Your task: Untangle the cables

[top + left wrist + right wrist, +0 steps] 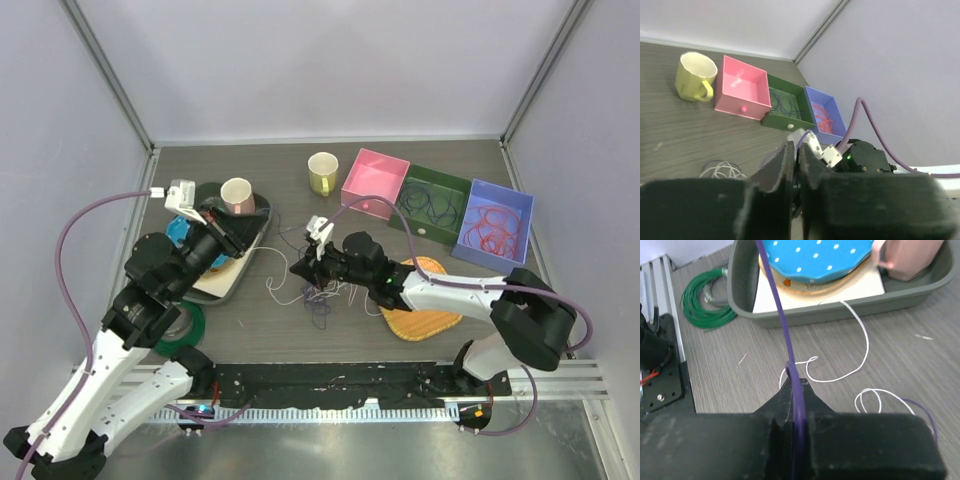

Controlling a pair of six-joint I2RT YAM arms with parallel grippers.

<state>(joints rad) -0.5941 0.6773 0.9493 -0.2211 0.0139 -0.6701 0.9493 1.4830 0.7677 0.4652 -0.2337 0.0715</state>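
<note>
My right gripper [300, 268] [796, 385] is shut on a purple cable [782, 320]. The cable runs taut from its fingertips up over the grey tray toward my left gripper [240, 250] [796, 150]. The left jaws are pressed almost together, with a faint purple strand at their tip, above the tray's right edge. A small tangle of purple and dark cable [318, 300] lies on the table under the right gripper. A loose white cable [283, 287] [860, 355] [722, 170] loops beside it.
A grey tray [255, 250] [840, 310] holds a pink mug [237, 195] and a blue dotted plate [815, 255]. A green coil [185, 325] [705, 305] lies front left. At the back stand a yellow mug [322, 172], a pink box [375, 182], a green box [432, 203] with dark cables and a blue box [492, 225] with red cables. A woven mat [425, 300] lies right.
</note>
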